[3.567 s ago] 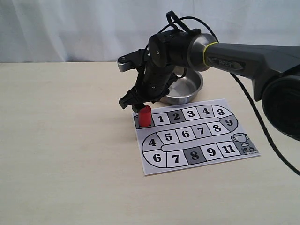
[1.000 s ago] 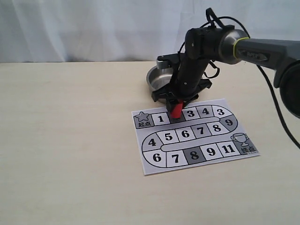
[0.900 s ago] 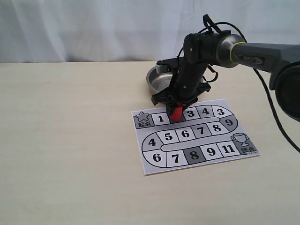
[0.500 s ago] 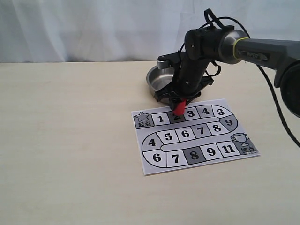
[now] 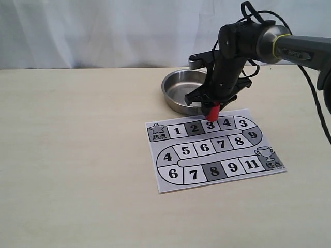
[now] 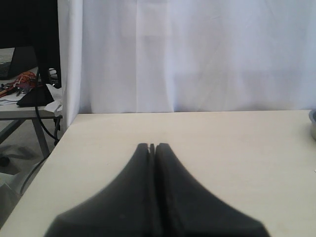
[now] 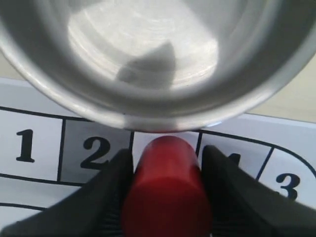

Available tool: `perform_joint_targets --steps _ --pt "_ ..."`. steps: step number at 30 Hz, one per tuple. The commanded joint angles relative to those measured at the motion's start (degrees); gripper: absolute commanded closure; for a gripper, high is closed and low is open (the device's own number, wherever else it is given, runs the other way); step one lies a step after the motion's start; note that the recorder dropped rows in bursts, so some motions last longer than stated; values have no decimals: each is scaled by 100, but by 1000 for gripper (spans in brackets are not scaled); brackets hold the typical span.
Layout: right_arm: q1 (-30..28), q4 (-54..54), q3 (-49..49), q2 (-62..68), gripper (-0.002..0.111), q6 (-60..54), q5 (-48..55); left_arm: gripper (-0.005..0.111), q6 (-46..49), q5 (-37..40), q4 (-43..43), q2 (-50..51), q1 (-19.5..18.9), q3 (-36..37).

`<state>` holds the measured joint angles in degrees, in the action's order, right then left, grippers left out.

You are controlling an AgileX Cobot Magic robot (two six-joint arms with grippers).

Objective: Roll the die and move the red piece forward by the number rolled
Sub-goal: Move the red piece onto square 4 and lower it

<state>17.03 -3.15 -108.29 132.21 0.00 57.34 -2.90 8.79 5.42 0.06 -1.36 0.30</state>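
My right gripper (image 5: 212,108) is shut on the red piece (image 5: 212,112), a small red cylinder hanging just over the top row of the numbered paper board (image 5: 161,182). In the right wrist view the red piece (image 7: 167,195) sits between both black fingers (image 7: 106,197), above the white square between 2 and 4 on the board (image 7: 29,113). The die shows in no view. My left gripper (image 6: 152,146) is shut on nothing, high over bare table, and does not appear in the exterior view.
A steel bowl (image 5: 170,94) stands just behind the board, close to the right gripper; its rim (image 7: 148,120) fills the right wrist view beyond the piece. The right arm's cable (image 5: 315,113) trails at the right. Bare tan table lies left of and in front of the board.
The right gripper has carried the red piece rightward along the top row, from over square 2 to over square 3. Earlier still the piece stood on the start square.
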Motion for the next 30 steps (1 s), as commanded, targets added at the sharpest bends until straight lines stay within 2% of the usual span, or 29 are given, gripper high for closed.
perform_joint_targets --steps 1,14,23,30 --pt "-25 -25 9 82 104 0 -19 107 -12 -63 -9 -6 1 -30" --pt "-39 -57 9 209 104 86 9 107 -12 -63 -9 -6 1 -30" --pt "-519 35 9 -33 104 111 101 107 -12 -63 -9 -6 1 -30" --pt "-554 137 9 90 104 111 99 107 -12 -63 -9 -6 1 -30"
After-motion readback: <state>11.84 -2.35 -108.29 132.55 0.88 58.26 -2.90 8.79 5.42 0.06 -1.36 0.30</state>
